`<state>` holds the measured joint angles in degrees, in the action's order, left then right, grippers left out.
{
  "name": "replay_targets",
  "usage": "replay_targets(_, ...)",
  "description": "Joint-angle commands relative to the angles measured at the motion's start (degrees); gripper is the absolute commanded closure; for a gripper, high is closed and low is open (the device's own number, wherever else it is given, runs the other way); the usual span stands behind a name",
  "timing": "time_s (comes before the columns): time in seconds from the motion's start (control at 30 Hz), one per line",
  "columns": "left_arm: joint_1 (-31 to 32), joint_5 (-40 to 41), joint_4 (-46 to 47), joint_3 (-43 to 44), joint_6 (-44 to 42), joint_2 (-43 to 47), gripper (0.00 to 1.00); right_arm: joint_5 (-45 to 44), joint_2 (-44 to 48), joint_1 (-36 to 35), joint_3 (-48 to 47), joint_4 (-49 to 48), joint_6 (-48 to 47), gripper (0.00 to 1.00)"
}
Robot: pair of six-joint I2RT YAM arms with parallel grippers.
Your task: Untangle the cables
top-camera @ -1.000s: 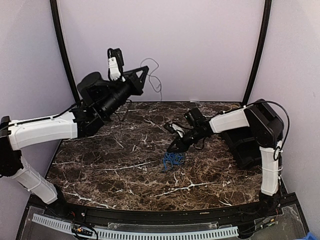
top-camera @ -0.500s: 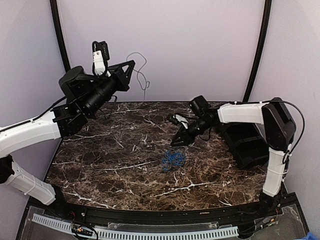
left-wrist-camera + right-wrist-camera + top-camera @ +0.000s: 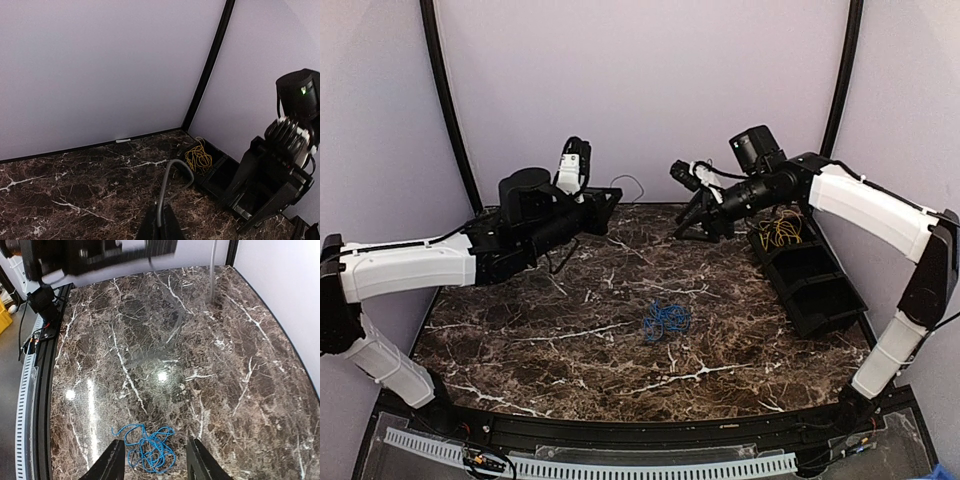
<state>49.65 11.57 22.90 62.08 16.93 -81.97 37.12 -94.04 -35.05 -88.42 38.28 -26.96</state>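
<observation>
- From above: blue cable (image 3: 666, 319) in a loopy heap just right of centre frame on the marble table (image 3: 520, 330), touching neither arm.
- Yellow cable (image 3: 780, 230) bunched in the far end of the black tray (image 3: 815, 285), right of frame.
- Left gripper (image 3: 609, 197) up off the table, left of centre, with a thin grey cable (image 3: 628, 184) curling from its tip.
- Right gripper (image 3: 692, 216) raised too, upper centre-right, just beside the tray's far end and well apart from the blue heap; finger gap too small to judge here.
- Over to the left wrist: left gripper (image 3: 160, 226) at the bottom edge, fingers pressed together on the grey cable (image 3: 167, 177), which arcs up and over.
- Yellow cable (image 3: 199, 159) right of centre in the tray's (image 3: 222, 175) end compartment, right arm (image 3: 280, 170) looming at the right edge.
- On to the right wrist: right gripper (image 3: 155, 441) at the bottom, fingers spread apart, nothing between the pads.
- Blue cable (image 3: 147, 447) on the table (image 3: 250, 365) far below, framed in that gap.
</observation>
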Motion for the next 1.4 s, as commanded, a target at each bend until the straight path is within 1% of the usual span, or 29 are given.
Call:
replay_targets(0.0,-0.26,-7.13,-2.07,2.47,-1.13,-2.94,1.00,-3.10,1.63,0.36,-6.73,0.99,-1.06,0.55)
replay_targets(0.13,-0.25,-12.12,-3.50,4.46,-3.55,-5.88,1.00,-4.88,0.01,0.36,-10.08,0.81,-1.32,0.52)
replay_targets(0.33,-0.26,-18.71,-4.86,6.42,-5.85,-8.41,1.00,0.46,-2.75,0.11,-11.26,1.79,-1.48,0.49)
replay_targets(0.53,-0.26,-24.08,-5.58,7.65,-6.65,-9.63,1.00,1.68,-4.23,-0.62,-10.63,2.06,-1.02,0.50)
replay_targets(0.6,-0.29,-25.24,-5.55,7.74,-6.83,-9.91,1.00,1.51,-4.24,-0.61,-10.46,1.81,-0.90,0.53)
replay_targets(0.67,-0.30,-25.59,-5.91,8.20,-7.06,-10.15,1.00,1.53,-4.19,-0.58,-10.32,1.80,-0.99,0.57)
replay_targets(0.73,-0.28,-25.78,-5.96,8.35,-7.30,-10.42,1.00,1.78,-4.04,-0.61,-10.24,1.72,-1.14,0.66)
replay_targets(0.87,-0.30,-26.12,-5.93,8.52,-7.34,-10.87,1.00,1.89,-3.74,-0.57,-10.30,1.49,-0.83,0.99)
replay_targets(0.9,-0.27,-26.00,-5.98,8.55,-7.34,-10.94,0.99,1.67,-3.71,-0.43,-10.40,1.45,-0.63,1.00)
replay_targets(0.97,-0.27,-25.15,-6.31,8.65,-7.39,-11.13,0.89,1.18,-3.14,-0.05,-10.54,1.62,-0.59,1.00)
replay_targets(1.0,-0.30,-24.74,-6.58,8.62,-7.51,-11.15,0.78,1.00,-2.75,0.36,-10.62,1.83,-0.70,1.00)
replay_targets(1.03,-0.31,-23.87,-6.69,8.56,-7.69,-11.08,0.73,0.82,-2.11,0.95,-10.69,2.11,-0.89,1.00)
replay_targets(1.07,-0.33,-23.52,-6.96,8.22,-7.96,-10.94,0.64,0.72,-1.80,1.67,-10.72,2.60,-1.29,1.00)
replay_targets(1.1,-0.34,-23.35,-6.80,7.61,-8.14,-10.80,0.60,0.57,-1.06,2.49,-10.79,3.16,-1.75,1.00)
replay_targets(1.13,-0.34,-23.35,-6.50,7.17,-8.42,-10.39,0.54,0.28,-0.46,3.28,-10.76,3.95,-2.30,1.00)
replay_targets(1.27,-0.32,-24.14,-1.74,2.93,-8.10,-8.19,0.42,-1.49,1.50,6.94,-10.65,8.26,-5.79,1.00)
replay_targets(1.37,-0.26,-23.59,1.43,0.27,-7.89,-6.62,0.38,-3.20,3.28,10.21,-9.73,10.61,-8.05,1.00)
